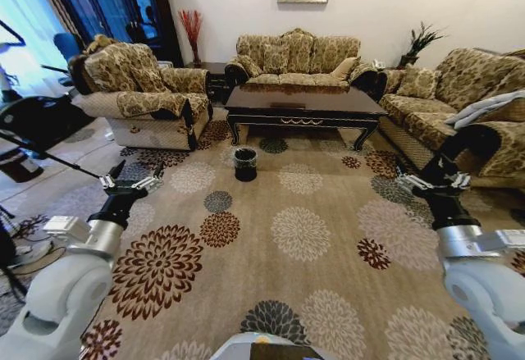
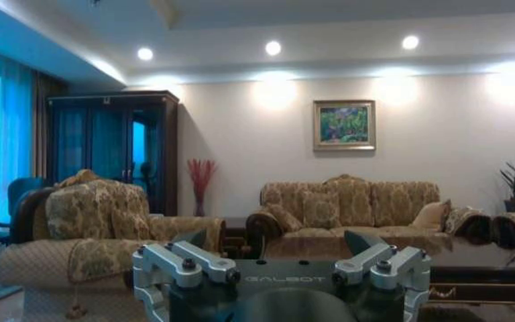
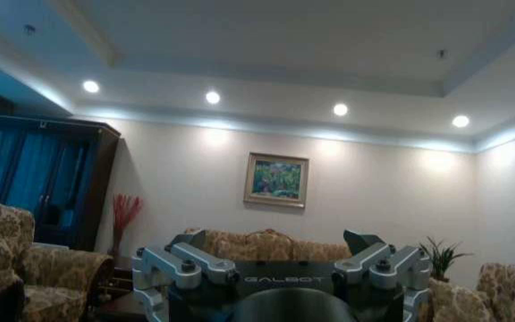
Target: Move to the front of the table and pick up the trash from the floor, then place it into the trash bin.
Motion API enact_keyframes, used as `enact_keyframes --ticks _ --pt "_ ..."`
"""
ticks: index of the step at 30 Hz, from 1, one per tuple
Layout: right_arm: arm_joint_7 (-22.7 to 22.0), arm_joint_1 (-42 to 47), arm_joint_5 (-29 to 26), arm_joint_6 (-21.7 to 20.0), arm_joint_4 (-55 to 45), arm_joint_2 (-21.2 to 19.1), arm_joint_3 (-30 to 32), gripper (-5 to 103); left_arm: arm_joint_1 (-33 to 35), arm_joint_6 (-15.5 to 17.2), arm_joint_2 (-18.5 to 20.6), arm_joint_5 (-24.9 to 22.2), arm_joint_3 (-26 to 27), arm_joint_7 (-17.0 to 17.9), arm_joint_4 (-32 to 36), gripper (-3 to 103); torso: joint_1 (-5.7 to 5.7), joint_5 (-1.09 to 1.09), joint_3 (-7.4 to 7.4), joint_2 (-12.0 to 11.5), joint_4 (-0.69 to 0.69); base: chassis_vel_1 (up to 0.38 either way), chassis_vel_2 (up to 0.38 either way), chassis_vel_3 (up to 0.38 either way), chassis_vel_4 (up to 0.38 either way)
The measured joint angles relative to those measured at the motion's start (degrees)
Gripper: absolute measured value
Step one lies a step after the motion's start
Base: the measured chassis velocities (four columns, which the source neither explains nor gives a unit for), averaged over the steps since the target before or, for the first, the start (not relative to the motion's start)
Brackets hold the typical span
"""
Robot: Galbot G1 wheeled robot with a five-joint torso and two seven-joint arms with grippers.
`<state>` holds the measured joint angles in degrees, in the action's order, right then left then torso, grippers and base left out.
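Observation:
The long dark table (image 1: 303, 102) stands at the far side of the flowered carpet, in front of the back sofa; its glossy top (image 2: 472, 258) also shows past my left gripper. Just ahead of the table's left end, the small black trash bin (image 1: 244, 163) stands on the carpet. I cannot make out the trash on the floor from here. My left gripper (image 1: 131, 184) (image 2: 275, 239) is raised at the left, open and holding nothing. At the right, my right gripper (image 1: 433, 181) (image 3: 277, 238) is raised the same way, open with nothing between its fingers. Both are well short of the bin.
A patterned armchair (image 1: 139, 89) stands at the left, a sofa (image 1: 295, 52) behind the table and another sofa (image 1: 459, 97) along the right. Dark equipment (image 1: 33, 122) sits at the far left. Open carpet (image 1: 312, 237) lies between me and the bin.

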<state>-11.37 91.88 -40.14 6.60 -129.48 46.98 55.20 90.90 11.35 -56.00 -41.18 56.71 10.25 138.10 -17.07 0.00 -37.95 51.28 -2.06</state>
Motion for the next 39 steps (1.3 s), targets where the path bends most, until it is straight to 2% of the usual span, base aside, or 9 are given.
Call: enact_keyframes --ticks 33,39 --pt "-1.7 1.0 -0.9 1.9 0.2 0.9 -0.2 100 1.2 0.2 -1.1 0.3 0.1 0.1 1.3 100 -3.99 0.0 -5.09 9.1 0.0 0.0 0.0 0.0 0.0" --pt "-1.6 0.2 -2.1 3.0 1.1 0.6 -0.8 100 1.2 0.4 -1.3 -0.2 -0.8 2.7 1.5 100 -4.63 0.0 -5.9 10.5 0.0 0.0 0.0 0.0 0.0"
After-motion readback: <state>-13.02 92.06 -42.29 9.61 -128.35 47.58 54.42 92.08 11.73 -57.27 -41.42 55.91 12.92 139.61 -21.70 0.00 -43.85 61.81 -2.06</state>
